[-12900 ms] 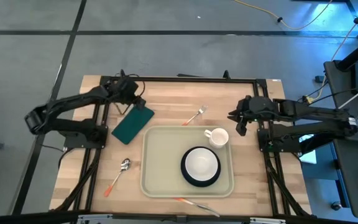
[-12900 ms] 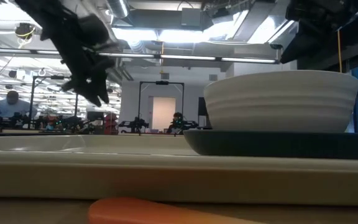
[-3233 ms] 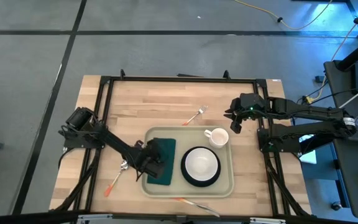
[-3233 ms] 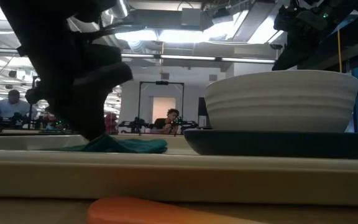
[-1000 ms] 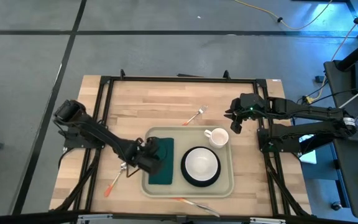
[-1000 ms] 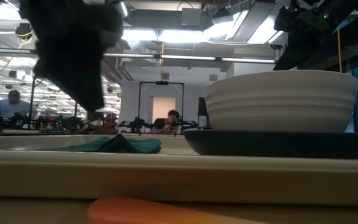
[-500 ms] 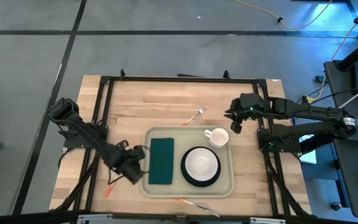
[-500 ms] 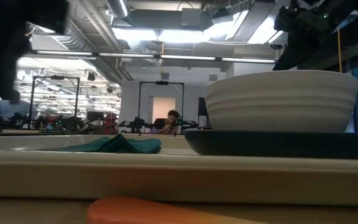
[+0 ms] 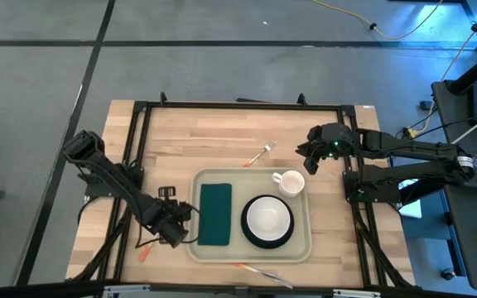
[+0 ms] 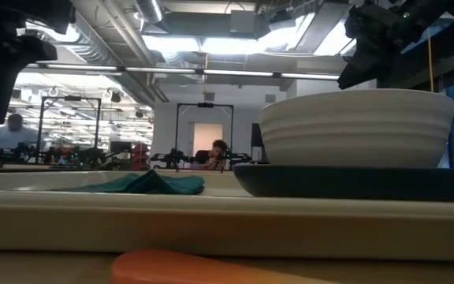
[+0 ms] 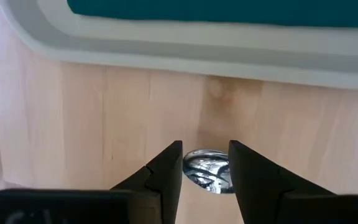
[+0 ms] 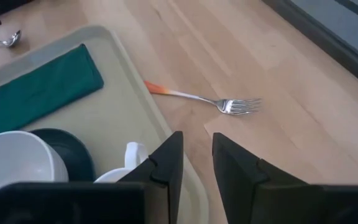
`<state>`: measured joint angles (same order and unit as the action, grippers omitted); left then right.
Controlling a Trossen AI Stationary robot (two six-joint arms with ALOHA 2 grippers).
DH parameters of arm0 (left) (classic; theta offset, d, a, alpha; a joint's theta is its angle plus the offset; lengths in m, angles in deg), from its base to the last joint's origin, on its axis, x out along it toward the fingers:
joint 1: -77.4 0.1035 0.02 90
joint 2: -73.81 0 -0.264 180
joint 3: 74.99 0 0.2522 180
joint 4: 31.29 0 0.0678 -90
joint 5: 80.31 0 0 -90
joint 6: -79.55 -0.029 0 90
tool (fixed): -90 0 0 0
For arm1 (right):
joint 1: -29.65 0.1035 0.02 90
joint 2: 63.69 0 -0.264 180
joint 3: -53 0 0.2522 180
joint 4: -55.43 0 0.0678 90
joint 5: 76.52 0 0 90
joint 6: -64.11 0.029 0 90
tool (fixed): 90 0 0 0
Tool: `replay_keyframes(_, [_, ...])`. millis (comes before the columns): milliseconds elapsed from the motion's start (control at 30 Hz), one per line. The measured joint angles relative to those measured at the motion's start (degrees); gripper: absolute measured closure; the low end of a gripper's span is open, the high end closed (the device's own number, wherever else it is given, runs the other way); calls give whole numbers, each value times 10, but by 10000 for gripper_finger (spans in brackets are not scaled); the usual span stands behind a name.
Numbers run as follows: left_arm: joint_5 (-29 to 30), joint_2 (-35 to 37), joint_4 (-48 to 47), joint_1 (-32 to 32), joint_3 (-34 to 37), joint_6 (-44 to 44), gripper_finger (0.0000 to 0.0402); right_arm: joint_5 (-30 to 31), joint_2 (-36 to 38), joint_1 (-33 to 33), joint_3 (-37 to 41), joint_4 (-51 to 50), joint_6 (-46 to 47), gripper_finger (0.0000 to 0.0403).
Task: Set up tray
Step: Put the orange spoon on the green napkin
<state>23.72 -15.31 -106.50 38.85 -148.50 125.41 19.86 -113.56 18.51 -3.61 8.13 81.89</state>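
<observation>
Left gripper low at the spoon, jaws narrowly apart above its bowl.
Tray mid-bench holds napkin, bowl, cup; right gripper by fork, jaws narrow.

Light wood table with a black frame around its edges. Lying directly on it: the cream tray, about centre and toward the near edge; a fork with an orange handle, just beyond the tray's far rim; a spoon with an orange handle, just off the tray's left side, bowl end near the rim; another orange-handled utensil along the tray's near rim, kind unclear.
</observation>
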Motion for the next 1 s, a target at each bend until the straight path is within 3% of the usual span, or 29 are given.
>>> replay_keyframes(233, [-8,0,2,0,0,46,291,0,0,0,0,0,2,313])
replay_keyframes(433, [-51,0,9,-23,0,266,303,0,0,0,0,-7,29,313])
replay_keyframes(633, [-95,0,18,-68,-1,509,282,0,0,0,0,-12,34,313])
replay_keyframes(900, [-67,-4,11,-126,-1,653,252,0,0,0,0,-12,50,313])
replay_keyframes(1000, [-83,-22,3,-133,0,676,252,0,0,0,0,-12,50,313])
